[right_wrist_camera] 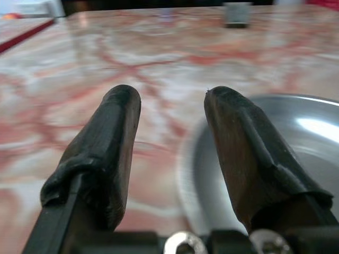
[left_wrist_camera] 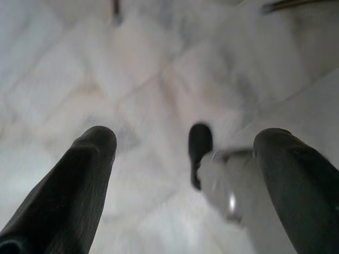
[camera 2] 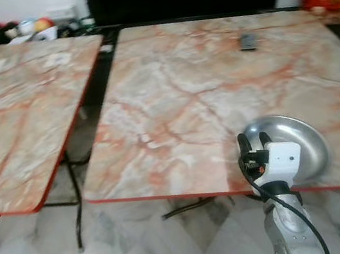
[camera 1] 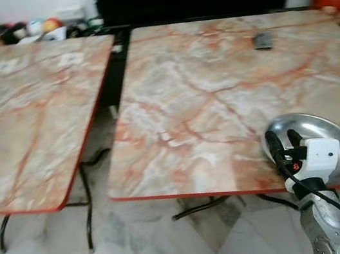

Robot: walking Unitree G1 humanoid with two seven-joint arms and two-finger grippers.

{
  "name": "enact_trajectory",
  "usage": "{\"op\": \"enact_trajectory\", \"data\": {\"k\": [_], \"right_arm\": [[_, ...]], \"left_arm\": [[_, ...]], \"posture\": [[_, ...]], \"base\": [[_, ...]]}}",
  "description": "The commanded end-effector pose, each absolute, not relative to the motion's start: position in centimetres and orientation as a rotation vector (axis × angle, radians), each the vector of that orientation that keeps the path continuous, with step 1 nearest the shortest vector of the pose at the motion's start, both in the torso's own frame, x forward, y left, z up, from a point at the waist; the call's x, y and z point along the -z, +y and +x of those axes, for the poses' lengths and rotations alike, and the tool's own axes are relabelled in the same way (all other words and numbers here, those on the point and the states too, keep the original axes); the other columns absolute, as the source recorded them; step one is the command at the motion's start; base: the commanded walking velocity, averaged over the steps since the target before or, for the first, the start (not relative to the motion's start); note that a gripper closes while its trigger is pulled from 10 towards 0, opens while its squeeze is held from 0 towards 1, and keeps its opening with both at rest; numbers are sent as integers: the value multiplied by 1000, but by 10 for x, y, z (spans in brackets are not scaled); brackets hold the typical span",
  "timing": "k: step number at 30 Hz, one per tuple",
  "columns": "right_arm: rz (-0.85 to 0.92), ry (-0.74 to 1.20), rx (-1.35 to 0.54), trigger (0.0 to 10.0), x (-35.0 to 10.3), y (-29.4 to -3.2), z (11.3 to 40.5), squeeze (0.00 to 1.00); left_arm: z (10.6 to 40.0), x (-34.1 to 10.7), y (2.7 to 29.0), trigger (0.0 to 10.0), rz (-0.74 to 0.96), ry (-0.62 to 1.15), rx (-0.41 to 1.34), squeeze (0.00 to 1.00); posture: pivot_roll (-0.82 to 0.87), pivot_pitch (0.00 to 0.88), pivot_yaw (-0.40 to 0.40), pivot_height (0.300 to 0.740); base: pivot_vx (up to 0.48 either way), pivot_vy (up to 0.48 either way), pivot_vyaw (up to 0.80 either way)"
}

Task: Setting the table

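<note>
Two marble desks stood side by side; right desk point(camera 1: 216, 93) carried a silver plate point(camera 1: 327, 130) at 5 o'clock, near its front edge. Right gripper point(camera 1: 283, 139) sat over the plate's left rim, jaws apart, holding nothing. Left gripper point(left_wrist_camera: 185, 174) hung over the floor point(left_wrist_camera: 79, 79), jaws wide. Small dark object point(camera 1: 262, 40) lay at 1 o'clock.

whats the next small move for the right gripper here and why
Probably draw the right gripper back off the metal plate. Its fingers are open above the plate's left rim with nothing between them, and the plate already lies flat on the marble table near its front edge, so it looks placed.
</note>
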State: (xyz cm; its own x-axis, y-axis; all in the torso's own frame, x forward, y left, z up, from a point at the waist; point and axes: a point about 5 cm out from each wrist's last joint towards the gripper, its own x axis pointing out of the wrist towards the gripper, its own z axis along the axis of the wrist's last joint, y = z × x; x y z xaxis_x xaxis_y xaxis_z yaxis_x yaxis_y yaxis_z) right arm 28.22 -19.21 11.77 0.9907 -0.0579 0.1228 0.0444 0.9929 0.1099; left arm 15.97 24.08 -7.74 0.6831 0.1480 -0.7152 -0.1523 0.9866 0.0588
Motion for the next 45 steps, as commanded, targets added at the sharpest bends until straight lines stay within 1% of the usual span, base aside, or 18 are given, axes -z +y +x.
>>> {"op": "enact_trajectory", "data": {"k": [1, 9, 15, 31, 45], "right_arm": [[122, -119, 63, 10000, -116, -193, 283, 0], [170, -122, 114, 10000, -115, -195, 287, 0], [179, -123, 103, 10000, -116, -189, 291, 0], [176, -131, 105, 10000, -116, -185, 292, 0], [177, -129, 102, 10000, -115, -185, 293, 0]], "left_arm": [[147, 83, 244, 10000, -25, 847, -198, 0], [150, 81, 244, 10000, -28, 836, -193, 0], [149, 82, 244, 10000, -27, 838, -195, 0], [146, 83, 243, 10000, -27, 843, -183, 0], [144, 84, 243, 10000, -26, 846, -185, 0]], "posture": [[-30, 123, 2, 740], [-20, 113, 0, 740], [-14, 104, -1, 740], [-17, 85, 3, 740], [-13, 84, 0, 740]], "base": [[0, 480, 0], [0, 480, 0], [0, 480, 0], [0, 480, 0], [0, 480, 0]]}}
